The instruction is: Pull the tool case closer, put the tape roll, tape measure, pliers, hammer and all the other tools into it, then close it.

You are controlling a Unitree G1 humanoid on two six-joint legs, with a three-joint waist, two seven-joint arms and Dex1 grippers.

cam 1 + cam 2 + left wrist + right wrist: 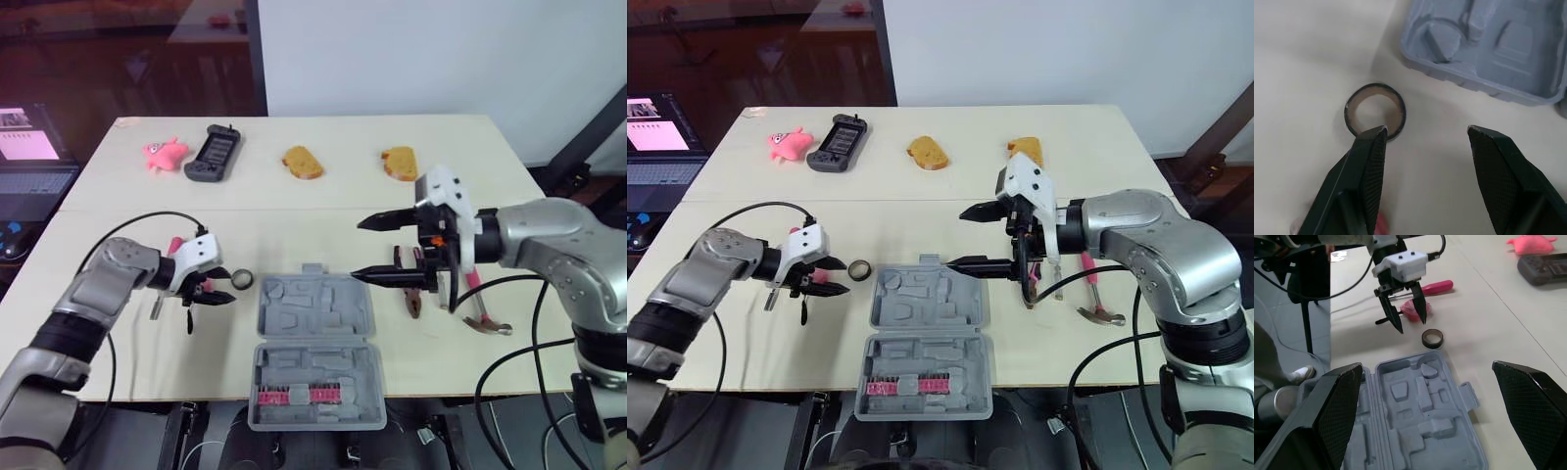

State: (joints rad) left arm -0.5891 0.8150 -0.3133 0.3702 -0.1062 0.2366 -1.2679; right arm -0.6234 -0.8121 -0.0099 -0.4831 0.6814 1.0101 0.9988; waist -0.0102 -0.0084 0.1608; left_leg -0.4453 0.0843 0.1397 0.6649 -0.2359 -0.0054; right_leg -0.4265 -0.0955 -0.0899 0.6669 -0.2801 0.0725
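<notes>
The grey tool case lies open at the table's near edge, its moulded recesses empty apart from a pink bit rack. The black tape roll lies flat just left of the case. My left gripper hovers open beside the roll, with one fingertip near the roll's rim. A pink tape measure and a pink-handled screwdriver lie behind that gripper. My right gripper is wide open above the case's far right corner. The pliers and pink-handled hammer lie right of the case.
Along the far side of the table sit a pink toy, a black handheld device and two bread pieces. A laptop stands off the table's left edge.
</notes>
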